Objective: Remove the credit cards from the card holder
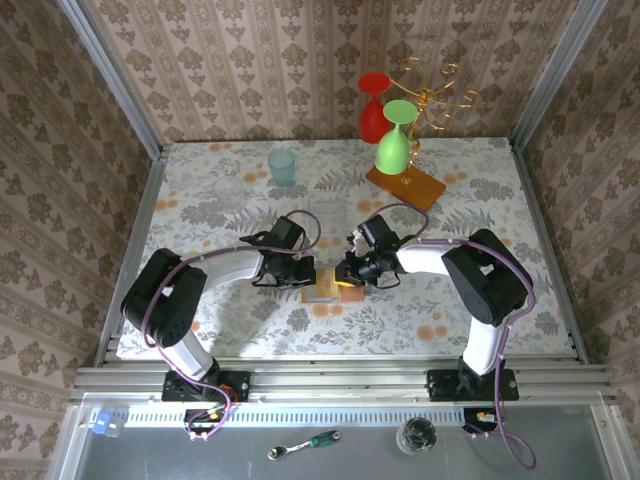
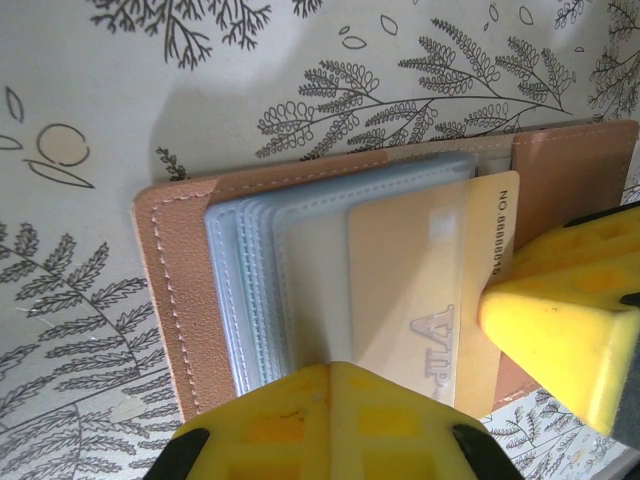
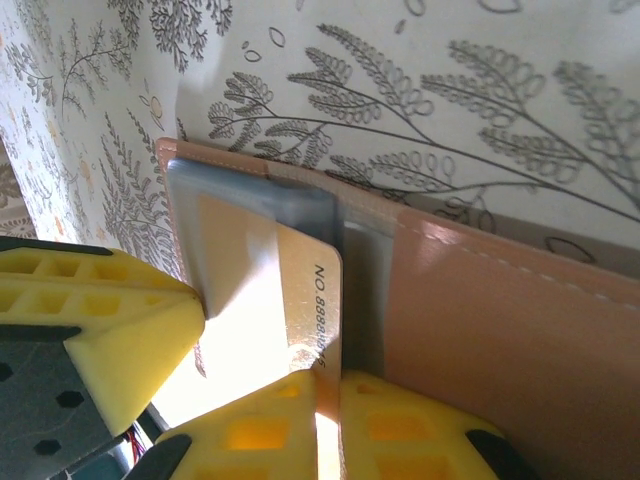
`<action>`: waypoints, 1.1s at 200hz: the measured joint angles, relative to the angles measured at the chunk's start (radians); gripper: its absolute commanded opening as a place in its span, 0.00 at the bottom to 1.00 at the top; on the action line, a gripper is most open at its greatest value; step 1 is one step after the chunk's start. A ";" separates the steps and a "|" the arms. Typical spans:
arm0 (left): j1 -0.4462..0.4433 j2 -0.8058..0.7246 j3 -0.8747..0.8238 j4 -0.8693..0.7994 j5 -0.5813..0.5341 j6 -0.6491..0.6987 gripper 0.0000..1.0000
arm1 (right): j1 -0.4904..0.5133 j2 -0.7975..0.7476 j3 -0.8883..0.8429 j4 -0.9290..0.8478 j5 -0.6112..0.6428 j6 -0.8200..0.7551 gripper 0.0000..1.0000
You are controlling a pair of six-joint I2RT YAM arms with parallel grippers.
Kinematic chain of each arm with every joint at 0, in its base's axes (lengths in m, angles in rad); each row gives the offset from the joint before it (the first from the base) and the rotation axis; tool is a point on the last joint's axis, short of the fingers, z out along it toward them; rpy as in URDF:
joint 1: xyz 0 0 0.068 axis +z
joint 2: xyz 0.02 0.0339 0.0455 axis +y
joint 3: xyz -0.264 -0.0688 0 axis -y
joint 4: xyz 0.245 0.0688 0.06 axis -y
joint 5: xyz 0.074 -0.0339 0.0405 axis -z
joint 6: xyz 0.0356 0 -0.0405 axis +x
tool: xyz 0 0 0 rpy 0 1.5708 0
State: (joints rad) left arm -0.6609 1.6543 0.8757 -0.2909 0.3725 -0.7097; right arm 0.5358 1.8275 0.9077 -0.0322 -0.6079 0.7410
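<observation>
Right gripper [image 3: 262, 335] is closing on the tan card [image 3: 305, 285] (partly out of its sleeve); left gripper [image 2: 330, 390], fingers together, presses on the open card holder [image 2: 165, 290], lying flat on the table [image 2: 90, 90].

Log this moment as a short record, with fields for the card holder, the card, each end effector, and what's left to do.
card holder: lying open
tan card: partly slid out of the holder, not free
left end effector: shut, tip over the holder's edge
right end effector: straddles the card's free edge; grip unclear
remaining: card not yet out
</observation>
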 measured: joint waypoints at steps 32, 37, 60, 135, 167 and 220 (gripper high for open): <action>0.000 0.000 0.000 0.000 0.000 0.000 0.00 | -0.022 -0.029 -0.025 -0.002 0.000 -0.001 0.11; 0.000 0.000 0.000 0.000 0.000 0.000 0.00 | -0.025 -0.035 -0.028 -0.002 0.000 -0.002 0.11; 0.000 0.000 0.000 0.000 0.000 0.000 0.00 | -0.037 -0.060 -0.035 -0.021 0.000 -0.008 0.10; 0.000 0.000 0.005 -0.006 0.000 0.000 0.00 | -0.047 -0.134 -0.035 -0.080 0.002 -0.031 0.08; -0.001 0.000 0.009 -0.010 0.000 0.000 0.00 | -0.047 -0.166 -0.032 -0.119 0.014 -0.039 0.08; -0.001 -0.007 0.009 -0.012 0.000 0.000 0.00 | -0.047 -0.181 0.032 -0.224 0.049 -0.125 0.05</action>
State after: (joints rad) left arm -0.6617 1.6470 0.8845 -0.3027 0.3725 -0.7101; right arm 0.4885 1.6463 0.9401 -0.2562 -0.5587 0.6159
